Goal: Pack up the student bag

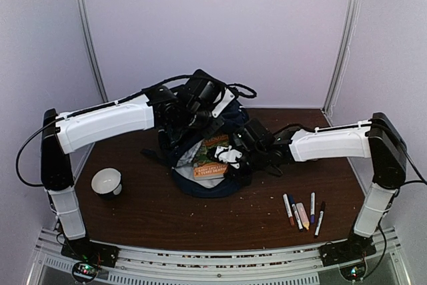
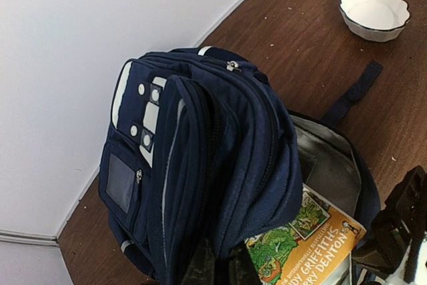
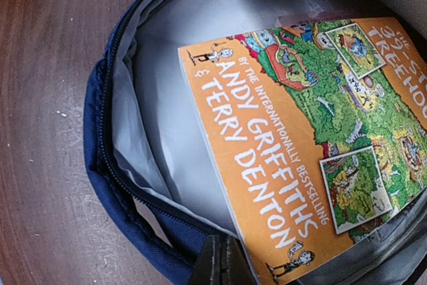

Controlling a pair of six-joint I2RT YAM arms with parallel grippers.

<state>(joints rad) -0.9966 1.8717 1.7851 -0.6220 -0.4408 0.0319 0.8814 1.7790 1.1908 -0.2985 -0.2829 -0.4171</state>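
The student bag (image 1: 207, 188), navy with a light grey lining, lies open in the middle of the table. An orange and green book (image 1: 210, 161) lies inside it. My left gripper (image 1: 193, 121) is at the bag's far side, shut on the navy front flap (image 2: 200, 131), holding it up off the opening; its fingers (image 2: 220, 268) are half hidden by fabric. The book (image 2: 313, 238) shows under the flap. My right gripper (image 1: 230, 155) is over the opening. In the right wrist view it (image 3: 223, 261) is shut, tips at the book's (image 3: 300, 131) near corner beside the bag's zip rim (image 3: 107, 165).
A white scalloped bowl (image 1: 107, 181) stands left of the bag; it also shows in the left wrist view (image 2: 373, 11). Several markers (image 1: 303, 213) lie at the front right. A dark strap (image 2: 353, 91) trails from the bag towards the bowl. White walls enclose the back.
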